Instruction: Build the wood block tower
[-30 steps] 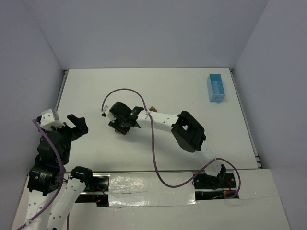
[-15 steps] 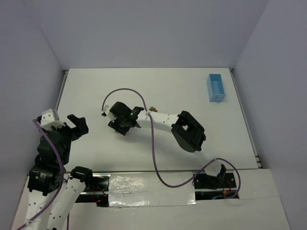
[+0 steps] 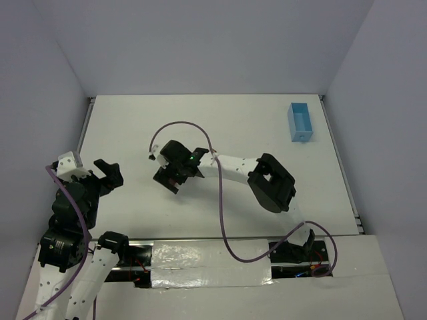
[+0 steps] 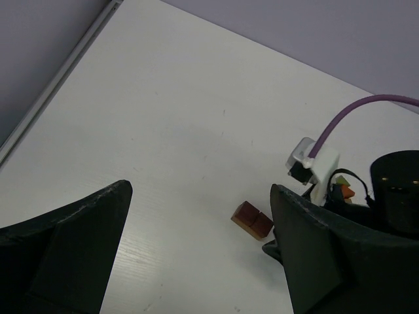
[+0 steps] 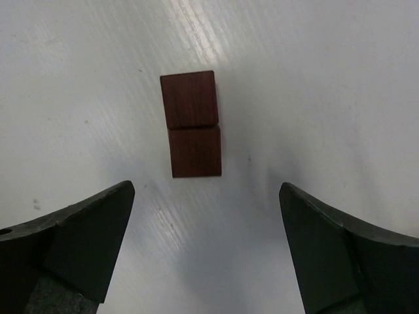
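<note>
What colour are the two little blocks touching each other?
The two blocks are dark reddish brown; the right wrist view shows them best.

walls point(image 3: 200, 47): pale grey-lilac | table point(image 3: 233, 120): white | light: even, possibly overhead

Two reddish-brown wood blocks point(image 5: 191, 124), white table point(image 5: 314, 78)

text: none readable | labels: none | brands: none | numbers: none | signs: none | all three views checked
</note>
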Motion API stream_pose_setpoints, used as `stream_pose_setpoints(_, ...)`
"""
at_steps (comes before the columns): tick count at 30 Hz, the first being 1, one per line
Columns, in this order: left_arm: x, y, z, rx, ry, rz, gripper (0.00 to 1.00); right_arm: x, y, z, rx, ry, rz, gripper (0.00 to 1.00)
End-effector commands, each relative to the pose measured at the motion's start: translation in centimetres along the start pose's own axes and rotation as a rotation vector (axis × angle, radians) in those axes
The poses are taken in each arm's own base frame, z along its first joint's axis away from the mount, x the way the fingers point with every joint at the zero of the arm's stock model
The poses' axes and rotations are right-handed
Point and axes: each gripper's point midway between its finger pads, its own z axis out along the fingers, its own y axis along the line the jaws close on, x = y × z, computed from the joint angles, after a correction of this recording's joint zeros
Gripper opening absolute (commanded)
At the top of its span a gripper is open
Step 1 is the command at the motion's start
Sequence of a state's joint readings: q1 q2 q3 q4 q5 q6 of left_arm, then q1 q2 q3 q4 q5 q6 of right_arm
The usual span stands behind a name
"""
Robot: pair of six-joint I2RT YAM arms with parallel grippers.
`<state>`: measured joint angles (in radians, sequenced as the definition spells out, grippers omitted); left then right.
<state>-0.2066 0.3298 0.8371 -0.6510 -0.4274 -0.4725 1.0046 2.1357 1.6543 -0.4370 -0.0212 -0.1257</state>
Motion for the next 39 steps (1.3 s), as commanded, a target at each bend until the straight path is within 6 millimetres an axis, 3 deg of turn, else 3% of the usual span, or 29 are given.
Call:
stream_pose_setpoints(1,-1.1,-0.7,0.1,0.031,-0.040,-0.001,1.00,-5.5,-0.9,-5.5,0.007,-0.214,0.034,1.00)
stream_pose_setpoints(5,-1.1,-0.7,0.1,0.028,-0.040,-0.002,0.99,-5.4,-2.4,-8.3,0.076,-0.298,0.185,1.00)
stream_pose_setpoints(7,-1.1,-0.6,0.1,0.028,-0.039,-0.003,0.99,-5.4,-6.4,-10.5,0.222,-0.352,0.337,1.00)
stream_pose_setpoints(9,-1.1,-0.7,0.1,0.026,-0.040,-0.003,1.00,-3.7,-8.6,-11.2,0.284,-0.340,0.557,1.00)
stream_pose_setpoints(10,-1.2,-0.7,0.1,0.027,-0.041,-0.005,0.99,-2.1,-10.9,-11.8,0.325,-0.313,0.651,1.00)
stream_pose_setpoints(12,-1.1,-0.6,0.2,0.025,-0.037,-0.002,0.99,0.3,-12.7,-12.2,0.369,-0.296,0.812,1.00)
stream_pose_setpoints(13,-1.1,-0.6,0.2,0.025,-0.037,-0.002,1.00,2.5,-13.8,-12.0,0.404,-0.268,0.860,1.00)
stream_pose_setpoints(18,-0.9,-0.8,0.3,0.035,-0.033,0.001,1.00,5.6,-14.7,-11.9,0.457,-0.216,0.870,0.99)
stream_pose_setpoints(19,-0.9,-0.9,0.3,0.038,-0.032,0.003,1.00,7.1,-15.1,-11.8,0.513,-0.162,0.873,0.96)
stream_pose_setpoints(22,-0.7,-0.9,0.5,0.033,-0.017,0.009,1.00,9.2,-15.4,-11.2,0.577,-0.103,0.876,0.84)
stream_pose_setpoints(25,-0.6,-1.0,0.5,0.039,-0.016,0.010,1.00,10.0,-15.2,-10.6,0.562,-0.097,0.838,0.71)
stream_pose_setpoints(30,-0.7,-1.3,0.6,0.050,-0.015,0.014,1.00,10.6,-14.4,-8.9,0.490,-0.065,0.759,0.69)
stream_pose_setpoints(39,-0.7,-1.4,0.5,0.058,-0.016,0.014,1.00,10.9,-14.9,-7.2,0.483,-0.019,0.686,0.68)
